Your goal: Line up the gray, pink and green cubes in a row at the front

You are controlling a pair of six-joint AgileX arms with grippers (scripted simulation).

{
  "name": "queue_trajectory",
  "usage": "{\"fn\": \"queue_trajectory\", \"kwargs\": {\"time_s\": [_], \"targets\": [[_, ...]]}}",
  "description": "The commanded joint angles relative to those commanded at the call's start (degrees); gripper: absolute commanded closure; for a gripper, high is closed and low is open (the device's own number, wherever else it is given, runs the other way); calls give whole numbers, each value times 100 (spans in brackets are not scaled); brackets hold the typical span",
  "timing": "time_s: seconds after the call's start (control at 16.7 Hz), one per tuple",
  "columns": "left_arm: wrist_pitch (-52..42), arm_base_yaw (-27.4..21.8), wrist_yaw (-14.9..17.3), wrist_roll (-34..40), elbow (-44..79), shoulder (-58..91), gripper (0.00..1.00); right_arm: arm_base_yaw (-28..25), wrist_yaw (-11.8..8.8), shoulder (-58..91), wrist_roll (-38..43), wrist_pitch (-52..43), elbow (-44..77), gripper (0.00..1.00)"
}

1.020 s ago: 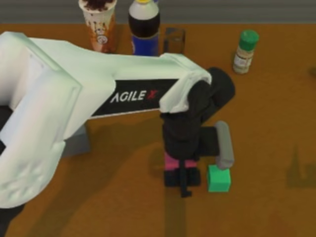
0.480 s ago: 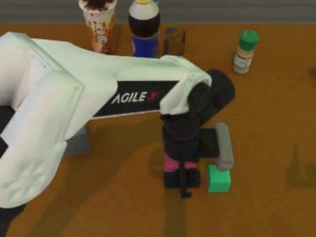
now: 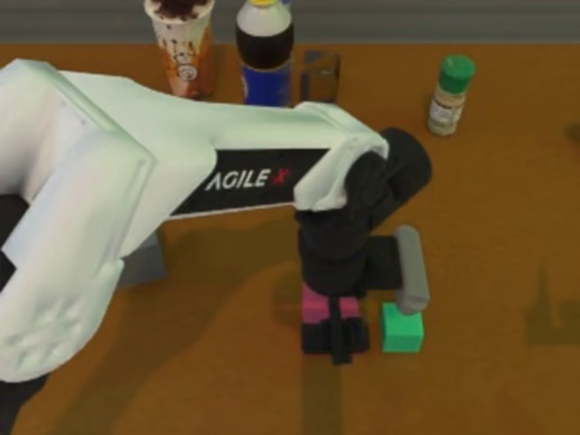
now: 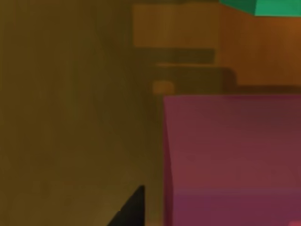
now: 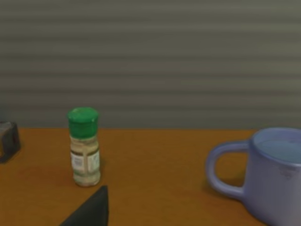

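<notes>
The pink cube (image 3: 319,305) sits on the table at the front middle, mostly covered by my left gripper (image 3: 333,319), which is down around it. In the left wrist view the pink cube (image 4: 233,155) fills the near field, and one dark fingertip (image 4: 134,211) stands a small gap off its side, so the gripper is open. The green cube (image 3: 402,328) rests just right of the pink one, a narrow gap apart; its corner (image 4: 263,5) shows in the left wrist view. The gray cube (image 3: 141,264) lies at the left, largely hidden under my left arm. My right gripper is outside the top view.
Along the back stand an ice-cream cup (image 3: 183,50), a cola bottle (image 3: 265,53), a small dark shiny cube (image 3: 319,75) and a green-capped shaker (image 3: 449,94). The right wrist view shows the shaker (image 5: 84,147), a lilac mug (image 5: 270,172) and one fingertip (image 5: 94,207).
Slightly more of the pink cube shows under the left gripper, and the dark tip at the gripper's front reaches slightly farther forward. The cubes have not shifted.
</notes>
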State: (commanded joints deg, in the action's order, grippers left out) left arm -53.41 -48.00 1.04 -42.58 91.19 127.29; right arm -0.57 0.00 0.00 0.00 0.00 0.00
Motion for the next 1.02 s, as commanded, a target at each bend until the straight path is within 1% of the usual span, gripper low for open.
{"fn": "queue_trajectory", "kwargs": {"time_s": [0.06,0.6,0.72,1.02], "targets": [[0,0,0,0,0,0,0,0,0,0,0,0,0,0],[-21,12,0,-1,18,-9,0,0,0,0,0,0,0,0],[-237,34,0,2,185,-72,0,0,0,0,0,0,0,0],[-1238,116,-2,-1,818,-375,0,0,0,0,0,0,0,0]]}}
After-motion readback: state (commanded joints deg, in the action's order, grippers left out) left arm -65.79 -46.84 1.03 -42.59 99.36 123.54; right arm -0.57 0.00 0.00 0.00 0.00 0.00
